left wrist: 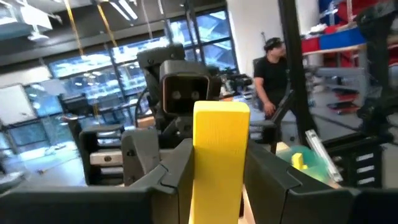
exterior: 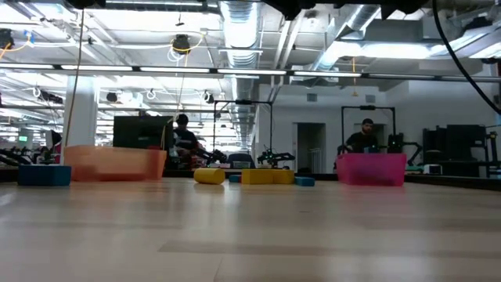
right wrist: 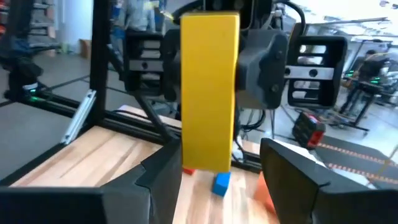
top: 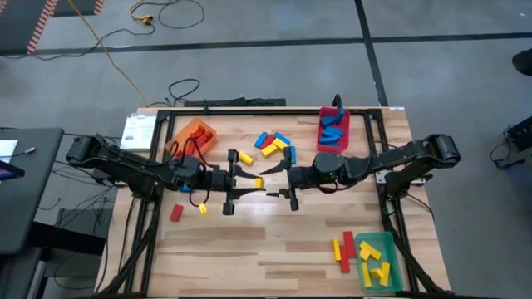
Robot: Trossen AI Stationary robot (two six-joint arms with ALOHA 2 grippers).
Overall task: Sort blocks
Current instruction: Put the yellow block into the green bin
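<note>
Above the table's middle, my two grippers face each other. My left gripper (top: 248, 181) (left wrist: 217, 177) is shut on a yellow block (top: 258, 183) (left wrist: 219, 149). The block stands upright before the spread fingers of my right gripper (top: 288, 183) (right wrist: 214, 186), which is open and does not touch it. Several loose red, blue and yellow blocks (top: 273, 143) lie flat on the wooden table. My left gripper pinches the yellow block by its two long sides (left wrist: 198, 168) between its two fingers. The fingers come level from the table's left and lie across the block. It sticks out above and below the fingertips and is lifted clear of the table.
An orange bin (top: 193, 133) stands far left. A red bin (top: 332, 129) holds blue blocks far right. A green bin (top: 378, 257) holds yellow blocks near right, with red and yellow blocks (top: 343, 247) beside it. A red block (top: 175, 213) and a yellow block (top: 203, 208) lie near left.
</note>
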